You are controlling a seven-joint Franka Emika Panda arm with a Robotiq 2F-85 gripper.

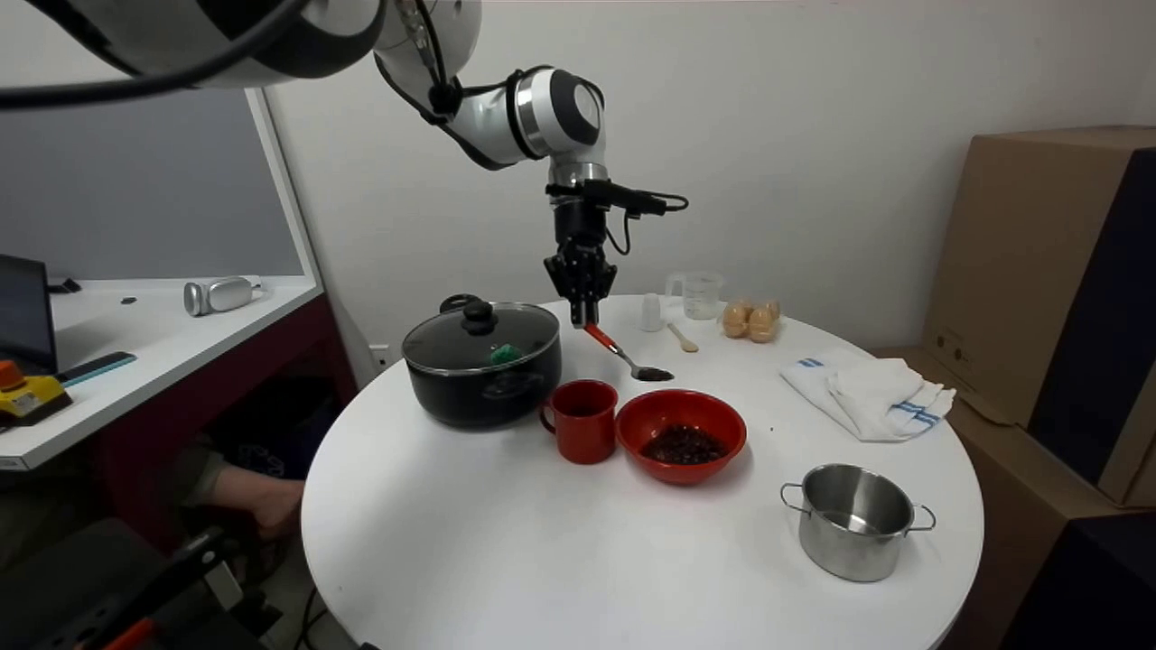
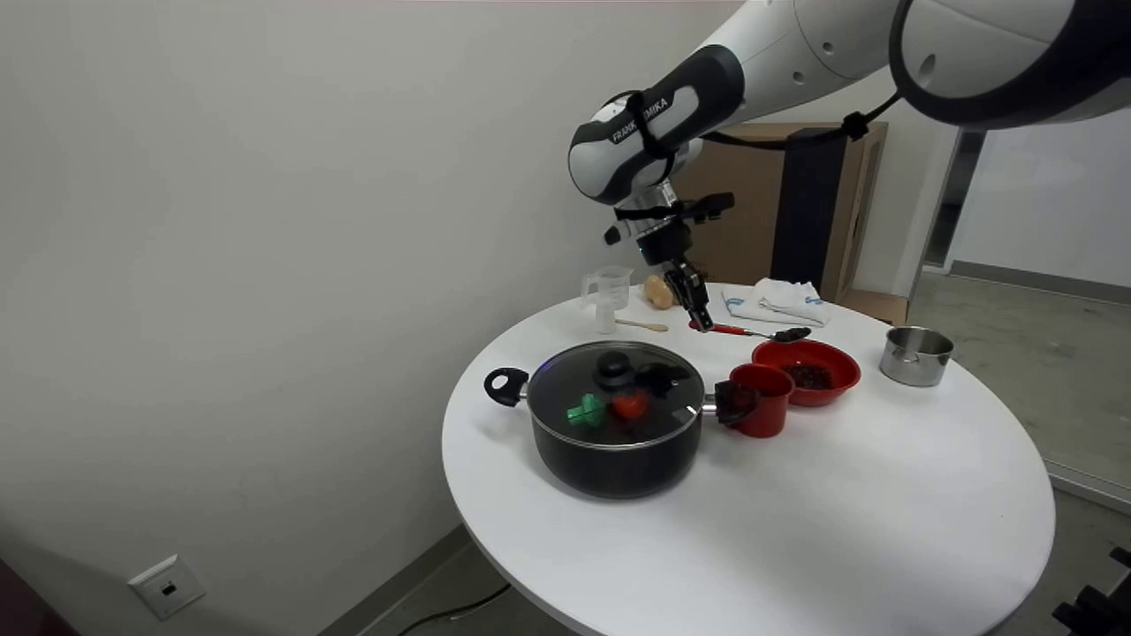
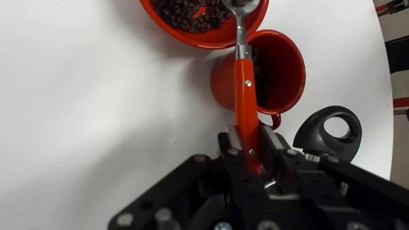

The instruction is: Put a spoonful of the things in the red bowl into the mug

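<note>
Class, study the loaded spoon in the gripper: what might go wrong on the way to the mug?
The gripper holds the spoon near its back end, so it may twist and spill the beans.
The mug sits right beside the bowl, so a low swing might bump either.

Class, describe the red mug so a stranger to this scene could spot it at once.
On the round white table, find the big black lidded pot. The red mug stands between it and the red bowl; unlike that bowl, it is narrow and has a side handle.
</note>
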